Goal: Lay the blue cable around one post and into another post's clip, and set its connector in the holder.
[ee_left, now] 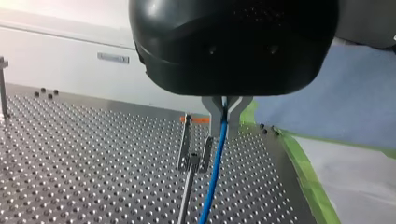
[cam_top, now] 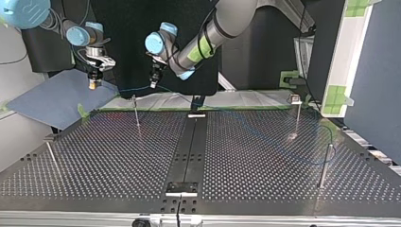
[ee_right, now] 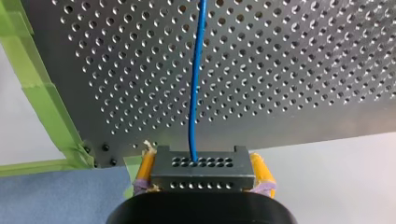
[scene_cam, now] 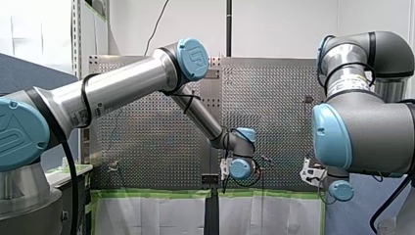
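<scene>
Left claw: my left gripper [ee_left: 224, 111] pinches the blue cable [ee_left: 214, 172] tight between its metal fingers.
Right claw: my right gripper [ee_right: 203, 171] squeezes the connector [ee_right: 201, 164], with a yellow pad on each side.
Cable: it comes out of the connector, runs up in the air to my left claw, then goes down toward the table [cam_top: 118, 156].
Edges: my right claw hangs past the table's corner, by the green tape [ee_right: 44, 107] and the blue mat [ee_right: 56, 191].
Room: thin posts [cam_top: 297, 116] stand well apart on the table, with lots of bare holes between them.
Clip: the clip [ee_left: 194, 161] on one post is just beside the cable under my left claw. I cannot tell if they touch.
</scene>
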